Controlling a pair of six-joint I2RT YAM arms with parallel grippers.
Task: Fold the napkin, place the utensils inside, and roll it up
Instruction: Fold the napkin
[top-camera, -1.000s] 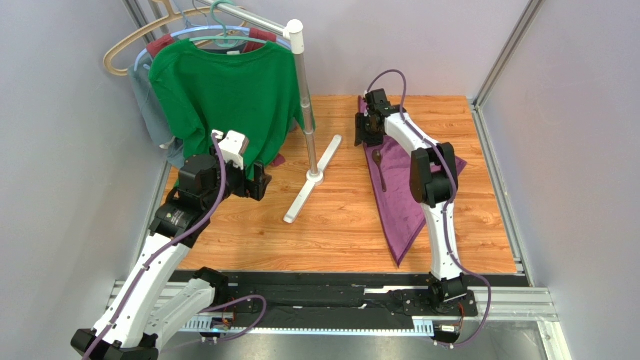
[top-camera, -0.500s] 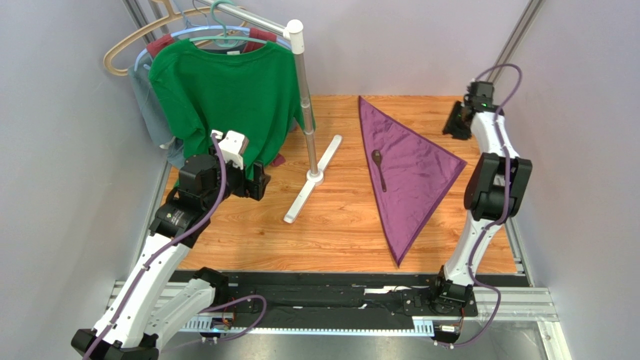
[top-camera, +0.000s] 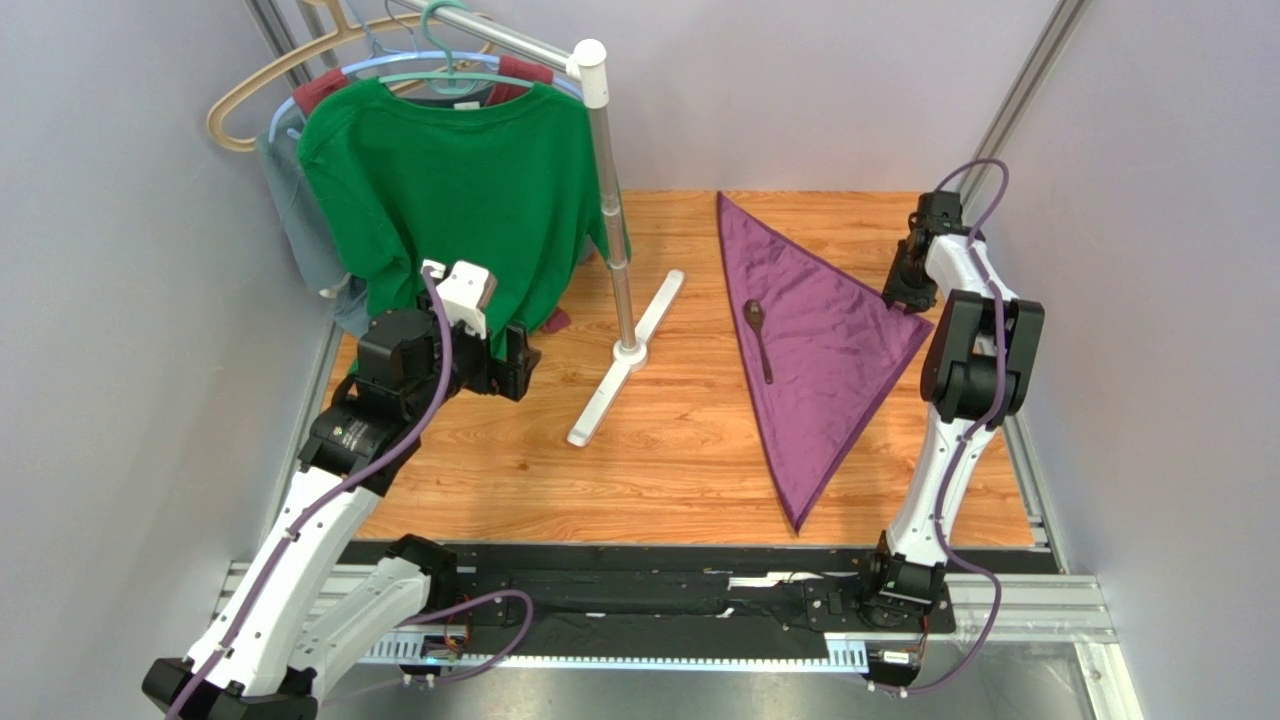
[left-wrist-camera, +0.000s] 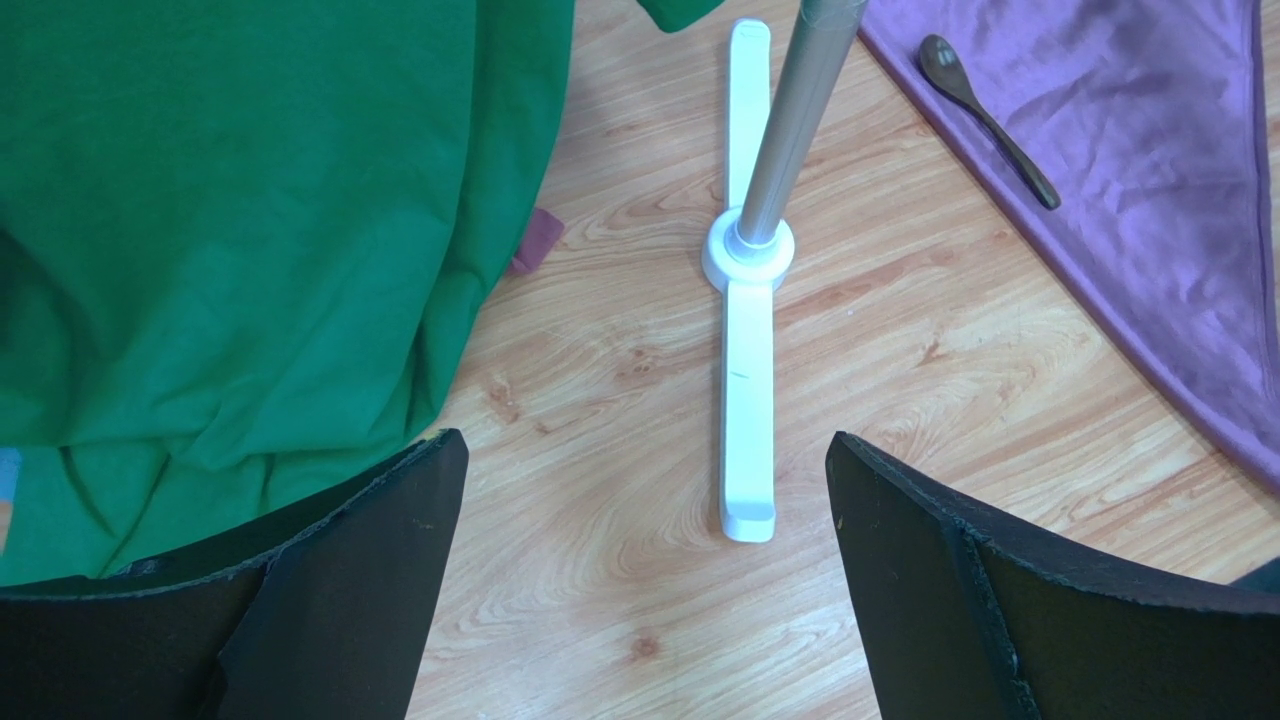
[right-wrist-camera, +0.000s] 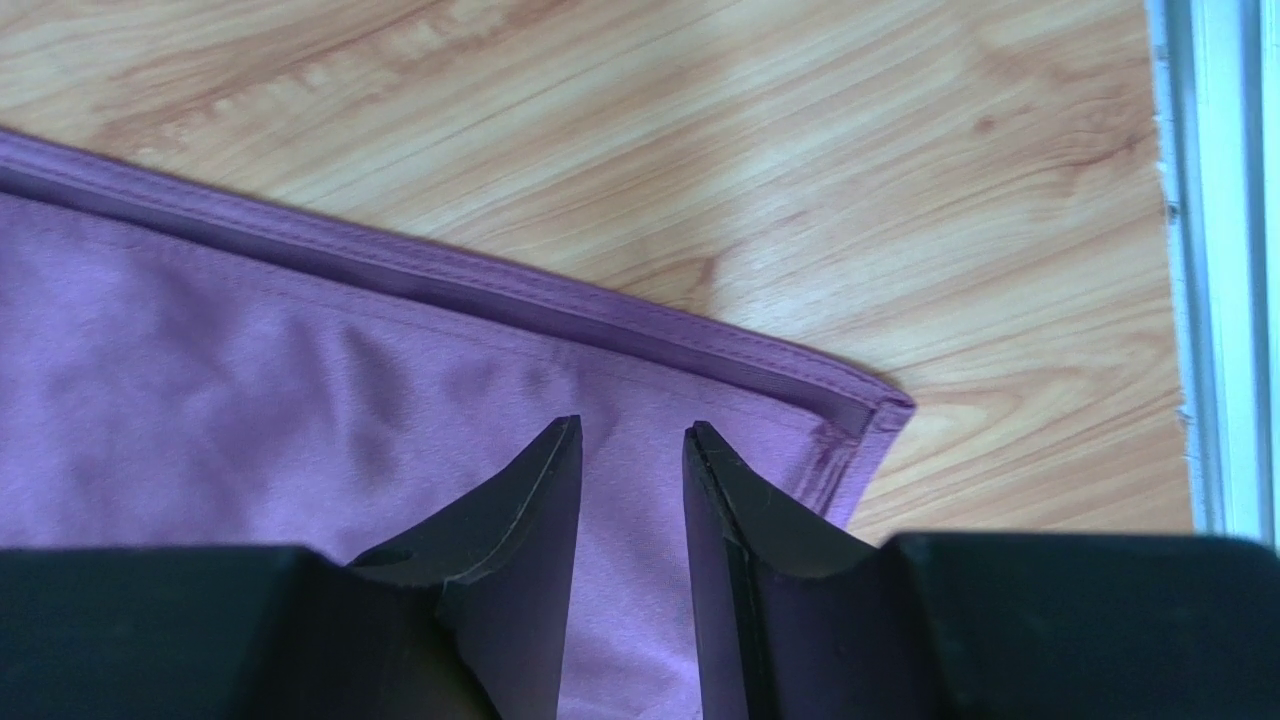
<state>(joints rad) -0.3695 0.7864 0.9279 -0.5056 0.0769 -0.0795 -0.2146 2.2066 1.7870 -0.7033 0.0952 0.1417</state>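
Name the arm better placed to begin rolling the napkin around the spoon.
Right. The right gripper hangs directly over the right corner of the napkin, away from the spoon. The left gripper sits far off by the green shirt.

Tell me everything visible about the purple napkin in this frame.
The napkin is thin dark purple cloth with a stitched hem, folded into a triangle and lying flat on the wooden table. A dark spoon lies on it near one long edge. The right gripper is at its right corner, fingers narrowly apart; contact unclear.
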